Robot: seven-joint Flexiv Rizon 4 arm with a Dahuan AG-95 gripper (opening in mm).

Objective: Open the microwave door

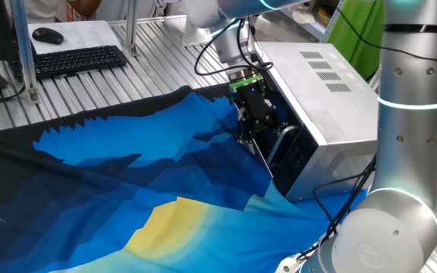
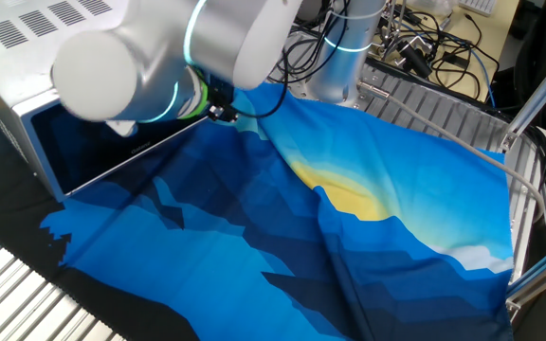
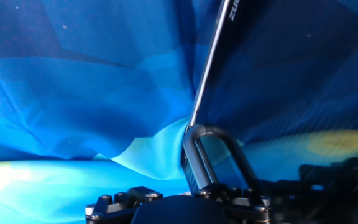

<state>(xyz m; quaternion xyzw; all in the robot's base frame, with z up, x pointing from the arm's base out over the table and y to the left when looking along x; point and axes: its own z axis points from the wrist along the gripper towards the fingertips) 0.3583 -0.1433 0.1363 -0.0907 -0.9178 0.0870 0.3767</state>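
Observation:
The silver-grey microwave point(image 1: 321, 83) stands at the right in one fixed view and at the top left in the other fixed view point(image 2: 27, 33). Its door point(image 1: 288, 163) has dark glass that mirrors the blue cloth point(image 2: 93, 142) point(image 3: 291, 74). The curved silver handle point(image 1: 282, 141) runs along the door. My black gripper point(image 1: 246, 135) is right at the door front, by the handle's far end. In the hand view the handle point(image 3: 194, 155) shows just above my gripper's housing point(image 3: 179, 208). The fingers are open.
A blue cloth with a yellow sun point(image 1: 143, 189) covers the table in front of the microwave. A keyboard point(image 1: 74, 59) and mouse point(image 1: 48, 35) lie at the back left. My arm's thick column point(image 1: 408, 152) stands close to the microwave's right. Cables point(image 2: 425, 47) lie behind.

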